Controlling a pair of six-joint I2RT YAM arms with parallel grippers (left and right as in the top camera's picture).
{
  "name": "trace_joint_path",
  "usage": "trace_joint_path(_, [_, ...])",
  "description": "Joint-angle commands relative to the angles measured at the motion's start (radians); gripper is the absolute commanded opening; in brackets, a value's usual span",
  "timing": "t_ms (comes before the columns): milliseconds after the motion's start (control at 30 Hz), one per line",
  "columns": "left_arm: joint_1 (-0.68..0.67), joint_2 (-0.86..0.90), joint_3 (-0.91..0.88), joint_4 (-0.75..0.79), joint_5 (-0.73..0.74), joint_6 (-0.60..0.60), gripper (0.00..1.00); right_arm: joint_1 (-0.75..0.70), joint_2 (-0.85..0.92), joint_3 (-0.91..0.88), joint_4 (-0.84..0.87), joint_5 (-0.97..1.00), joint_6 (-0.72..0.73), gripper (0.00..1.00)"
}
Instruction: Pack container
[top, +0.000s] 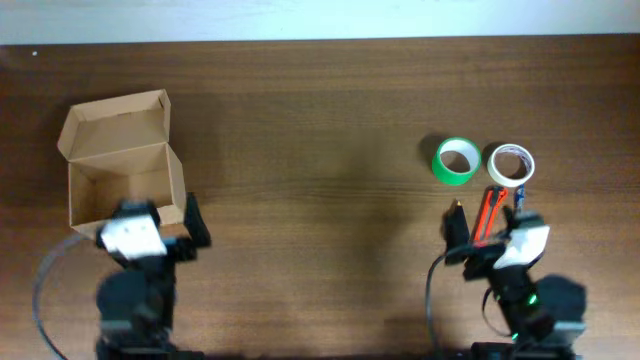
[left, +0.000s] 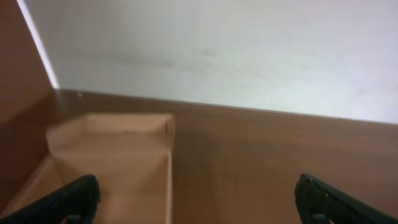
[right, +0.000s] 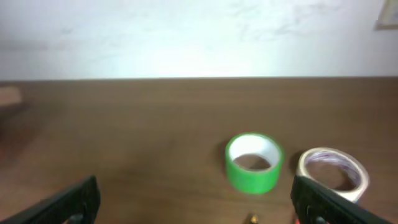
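Container (top: 120, 190) at the left rear of the desk (top: 320, 110), flap up, inside looks bare. Green tape roll (top: 456, 161) and white tape roll (top: 511, 164) lie well apart from it, far right. Packing not begun, by my read.

Left wrist: left gripper (left: 198, 186), fingers (left: 68, 199) spread, nothing held, over the container's near edge.

Right wrist: right gripper (right: 194, 186), fingers wide, empty, both rolls just ahead.

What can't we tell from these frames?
- Box front edge: overhead, the left arm covers it; the left wrist view is blurred and cuts it off at the bottom edge.
- Orange and blue items: overhead, lower ends under the right arm.
- White tape: right wrist, near side hidden behind a claw finger.
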Motion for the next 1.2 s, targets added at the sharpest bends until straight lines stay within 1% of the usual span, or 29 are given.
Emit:
trace_joint_path(0, [-0.003,0.227,0.235,-0.083,-0.038,0.068,1.00,0.002,0.247,0.207,-0.060,0.064,0.006,0.99])
trace_joint_path(100, [0.003,0.476,0.535,-0.239,-0.034,0.074,1.00,-0.011,0.528,0.482,-0.203,0.063,0.006,0.99])
trace_joint_path(133, [0.009,0.544,0.624,-0.290,-0.034,0.074,1.00,-0.017,0.596,0.562,-0.247,0.059,0.007,0.99])
trace_joint_path(200, [0.026,0.689,0.824,-0.420,-0.033,0.074,1.00,-0.042,0.771,0.785,-0.376,0.061,0.006,0.99])
trace_joint_path(333, [0.060,0.912,1.123,-0.642,-0.034,0.074,1.00,-0.076,1.022,1.097,-0.553,-0.005,0.010,0.99])
trace_joint_path(400, [0.064,0.994,1.213,-0.726,-0.034,0.074,1.00,-0.081,1.118,1.206,-0.642,-0.004,0.006,0.99])
trace_joint_path(500, [0.064,1.055,1.251,-0.805,-0.034,0.079,1.00,-0.083,1.210,1.266,-0.698,0.000,0.006,0.99])
trace_joint_path(567, [0.066,1.081,1.251,-0.852,-0.034,0.101,1.00,-0.083,1.249,1.266,-0.714,0.000,0.006,0.99])
trace_joint_path(667, [0.069,1.133,1.251,-0.923,-0.026,0.099,1.00,-0.083,1.307,1.266,-0.769,0.003,0.007,0.99])
trace_joint_path(767, [0.069,1.191,1.251,-0.988,-0.019,0.061,0.99,-0.083,1.345,1.266,-0.806,0.037,0.011,0.99])
trace_joint_path(833, [0.069,1.236,1.250,-1.010,0.001,0.058,0.92,-0.083,1.363,1.265,-0.821,0.057,0.011,0.99])
trace_joint_path(933, [0.070,1.321,1.249,-1.002,0.033,0.027,0.89,-0.082,1.375,1.264,-0.829,0.060,0.011,0.99])
trace_joint_path(1067, [0.090,1.434,1.242,-0.983,0.156,0.008,0.70,-0.083,1.376,1.264,-0.837,0.097,0.011,0.99])
trace_joint_path(1133, [0.105,1.476,1.222,-0.959,0.203,0.005,0.65,-0.083,1.376,1.264,-0.847,0.150,0.023,0.99])
trace_joint_path(1167, [0.112,1.489,1.204,-0.941,0.208,0.005,0.65,-0.083,1.376,1.264,-0.855,0.172,0.031,0.99])
